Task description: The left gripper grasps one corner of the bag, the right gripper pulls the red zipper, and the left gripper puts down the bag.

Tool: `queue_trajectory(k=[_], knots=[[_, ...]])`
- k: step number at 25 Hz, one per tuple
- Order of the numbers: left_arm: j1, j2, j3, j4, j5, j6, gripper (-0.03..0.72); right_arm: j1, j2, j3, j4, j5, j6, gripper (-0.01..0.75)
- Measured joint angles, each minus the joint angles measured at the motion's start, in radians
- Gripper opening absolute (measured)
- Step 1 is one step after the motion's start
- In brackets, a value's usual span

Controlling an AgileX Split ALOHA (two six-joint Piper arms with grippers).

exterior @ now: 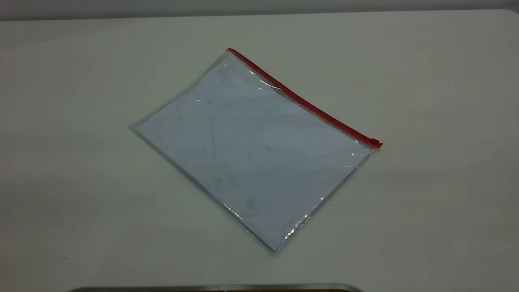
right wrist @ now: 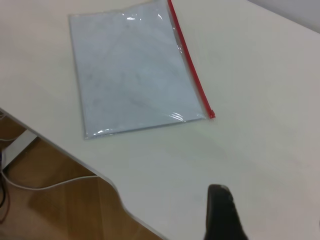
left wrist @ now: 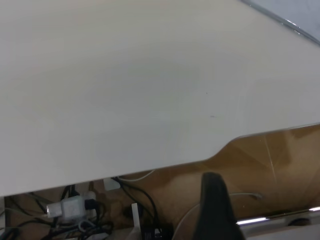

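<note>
The bag lies flat on the white table, turned at an angle, clear plastic with a pale bluish sheet inside. The red zipper runs along its far right long edge, with the slider tab at the right-hand end. Neither gripper shows in the exterior view. The right wrist view shows the bag, the zipper and the tab, with my right gripper as one black tip, well short of the bag. My left gripper is one black tip beyond the table edge; a bag edge shows far off.
The table's front edge has a curved cut-out, also in the right wrist view. Below it are a wooden floor, cables and a power strip. A grey metal rim lies at the near edge of the exterior view.
</note>
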Motion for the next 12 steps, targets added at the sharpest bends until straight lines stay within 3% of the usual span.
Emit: queue_trajectory(k=[12], knots=[[0.0,0.0,0.0,0.0,-0.001,0.001,0.59,0.0,0.0,0.0,0.007,-0.002,0.003,0.483]])
